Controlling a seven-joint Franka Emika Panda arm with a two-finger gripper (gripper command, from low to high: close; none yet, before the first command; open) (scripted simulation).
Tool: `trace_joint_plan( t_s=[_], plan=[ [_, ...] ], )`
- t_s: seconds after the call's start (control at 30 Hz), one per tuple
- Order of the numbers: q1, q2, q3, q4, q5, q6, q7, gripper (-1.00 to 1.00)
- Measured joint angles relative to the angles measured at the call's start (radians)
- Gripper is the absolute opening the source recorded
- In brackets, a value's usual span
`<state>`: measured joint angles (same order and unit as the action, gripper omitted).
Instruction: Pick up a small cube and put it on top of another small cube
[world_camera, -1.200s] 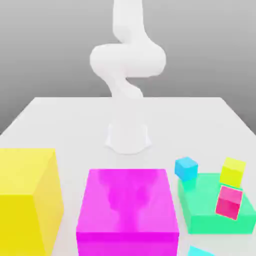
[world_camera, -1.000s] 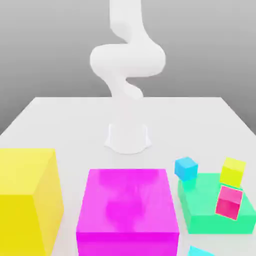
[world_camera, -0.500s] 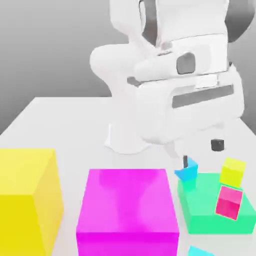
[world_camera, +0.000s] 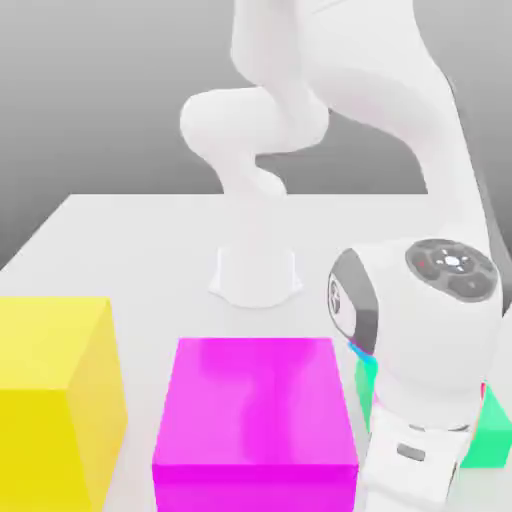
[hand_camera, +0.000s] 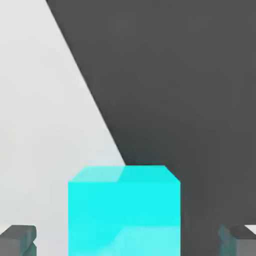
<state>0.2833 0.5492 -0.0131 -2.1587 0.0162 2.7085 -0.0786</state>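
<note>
Exterior view: one yellow block sitting lower left, one magenta block lower centre, one green block and one sky-blue cube peeking out lower right; hand view: one turquoise cube standing between two parted fingers, claw gaping, ungrasping.

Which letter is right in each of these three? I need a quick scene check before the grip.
1. Where is the cyan cube?
A) touching both fingers
B) between the fingers, gap each side
C) outside the fingers

2. What colour is the large block beside the yellow block?
A) magenta
B) orange
C) black

3. How does the gripper stand?
A) shut, empty
B) shut on the cube
C) open

1: B, the hand view shows space between the cube and each finger.
2: A, the exterior view shows its magenta top.
3: C, the fingers stand wider than the cube.
</note>
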Motion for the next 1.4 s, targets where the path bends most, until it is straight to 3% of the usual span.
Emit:
trace_joint_plan(
  t_s=[0.2,0.37,0.77,1.17,1.37,1.4],
  plan=[
    [0.000,0.002,0.000,0.000,0.000,0.000,-0.001,-1.00],
    [0.006,-0.155,0.001,-0.048,0.005,-0.110,0.003,-1.00],
    [0.073,-0.581,0.075,-0.379,0.088,-0.211,0.068,-1.00],
    [0.120,-1.019,0.154,-0.718,0.097,-0.303,0.184,-1.00],
    [0.113,-0.877,0.181,-0.782,0.092,-0.094,0.202,-1.00],
    [0.112,-0.848,0.183,-0.788,0.090,-0.060,0.203,1.00]
  ],
)
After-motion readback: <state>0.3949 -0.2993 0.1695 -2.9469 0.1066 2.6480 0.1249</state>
